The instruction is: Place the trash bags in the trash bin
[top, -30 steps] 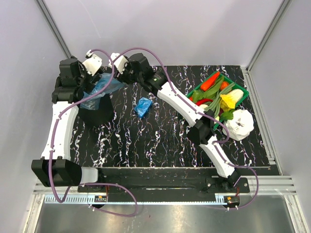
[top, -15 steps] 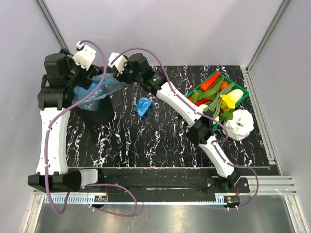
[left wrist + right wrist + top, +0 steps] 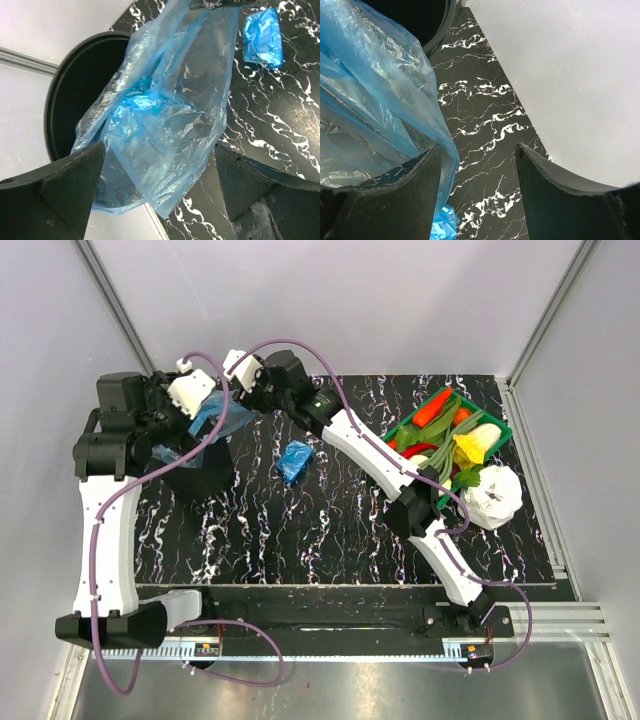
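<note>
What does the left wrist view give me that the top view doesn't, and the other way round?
Left wrist only: the bin's dark inside, with the bag sheet hanging partly over the mouth and partly over the table. Top only: both arms, plus the green tray and white lump at the right. Both: bin, sheet, and the blue wad on the table.

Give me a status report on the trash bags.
Left gripper open around hanging blue bag. Right gripper open, bag draped on one finger, partly over trash bin. Second bag wadded on table.
</note>
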